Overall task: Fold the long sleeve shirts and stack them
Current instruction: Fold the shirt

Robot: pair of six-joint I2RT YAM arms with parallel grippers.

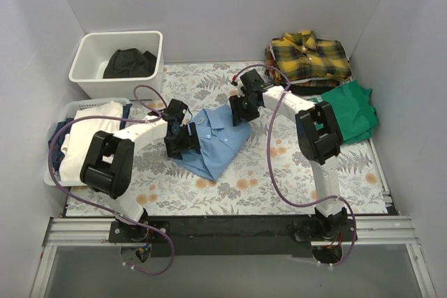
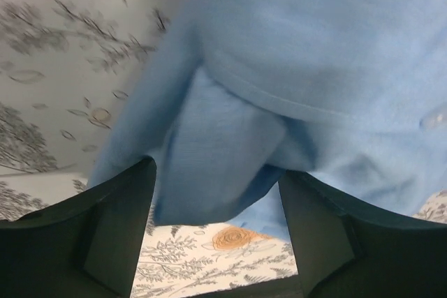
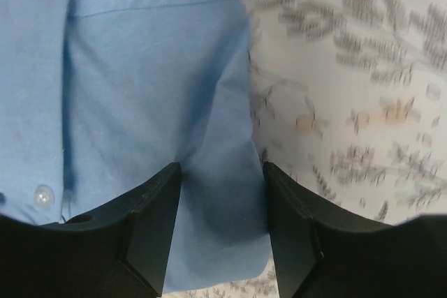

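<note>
From overhead, the light blue shirt (image 1: 218, 143) lies folded mid-table, with the left gripper (image 1: 183, 139) at its 9 o'clock edge and the right gripper (image 1: 239, 113) at its 1 o'clock corner. The plaid shirt (image 1: 307, 55) sits at 2 o'clock, the green T-shirt (image 1: 349, 109) at 3, and the white bin (image 1: 89, 54) holding a black garment (image 1: 129, 63) at 10.

Left wrist: fingers (image 2: 119, 232) apart, with a blue fold hanging between them that does not fill the gap.

Right wrist: fingers (image 3: 154, 232) apart, straddling the shirt's edge. Patterned tablecloth (image 3: 349, 102) shows at 3 o'clock.

Back left, a white bin (image 1: 87, 61) holds a black garment (image 1: 129, 63). A basket (image 1: 70, 106) of cream cloth (image 1: 87, 127) sits left. Green T-shirt (image 1: 349, 109) lies right, on the floral tablecloth (image 1: 279, 172).
</note>
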